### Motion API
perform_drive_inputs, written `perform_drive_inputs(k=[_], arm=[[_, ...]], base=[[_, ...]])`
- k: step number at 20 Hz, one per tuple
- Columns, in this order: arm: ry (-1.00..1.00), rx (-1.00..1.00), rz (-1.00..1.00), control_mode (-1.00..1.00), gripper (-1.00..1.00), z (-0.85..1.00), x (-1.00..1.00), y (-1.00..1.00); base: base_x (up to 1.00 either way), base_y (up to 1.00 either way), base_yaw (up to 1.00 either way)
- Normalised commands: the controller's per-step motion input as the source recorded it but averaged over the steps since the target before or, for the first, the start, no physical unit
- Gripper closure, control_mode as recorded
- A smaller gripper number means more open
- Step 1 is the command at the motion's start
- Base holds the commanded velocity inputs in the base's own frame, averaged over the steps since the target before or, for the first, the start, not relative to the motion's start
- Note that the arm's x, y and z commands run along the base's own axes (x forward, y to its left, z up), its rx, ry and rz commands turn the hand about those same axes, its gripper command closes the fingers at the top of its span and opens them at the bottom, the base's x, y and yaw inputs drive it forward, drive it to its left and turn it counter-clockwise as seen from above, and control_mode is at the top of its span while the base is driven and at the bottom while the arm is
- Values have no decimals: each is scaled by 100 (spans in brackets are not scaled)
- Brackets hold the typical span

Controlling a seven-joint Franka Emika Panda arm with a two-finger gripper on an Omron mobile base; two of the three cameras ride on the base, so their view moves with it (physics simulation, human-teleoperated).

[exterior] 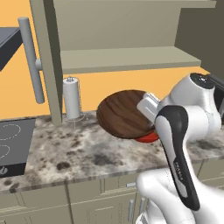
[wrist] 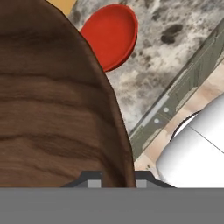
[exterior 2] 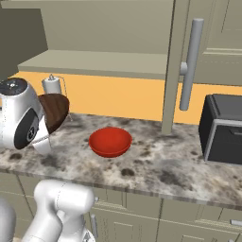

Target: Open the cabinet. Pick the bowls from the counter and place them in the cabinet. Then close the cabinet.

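My gripper [exterior: 144, 109] is shut on the rim of the dark brown wood-grain bowl [exterior: 121, 114], which hangs tilted on edge above the counter [exterior: 87, 153]. In the hand view this bowl [wrist: 52, 109] covers the left side, with the gripper [wrist: 117, 178] clamped on its edge. The red bowl [exterior 2: 110, 141] rests on the counter [exterior 2: 156, 165] just beneath and beyond the held one, partly hidden in the left base view [exterior: 148, 138]. The cabinet [exterior: 127, 59] stands open above, its inner shelf [exterior 2: 94, 64] bare, its doors swung out with long bar handles [exterior: 33, 59] [exterior 2: 190, 64].
A paper towel holder [exterior: 72, 98] stands against the orange wall behind the bowls. A black stovetop [exterior: 11, 144] lies at the counter's left end, and a dark box-shaped appliance [exterior 2: 222, 127] sits at its right end. Base cabinet fronts [exterior: 87, 201] run below the counter edge.
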Motion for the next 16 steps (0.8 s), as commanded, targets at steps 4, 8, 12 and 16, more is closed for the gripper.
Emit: perform_drive_inputs(k=[4,8,12,16], arm=[[-8,15,0,-100,100,34,-1,-8],[-15,16,0,-100,100,30,0,-3],[-19,13,0,-100,100,26,0,0],[-20,9,0,-100,100,24,0,0]], base=[[0,0,0],[0,0,0],[0,0,0],[0,0,0]])
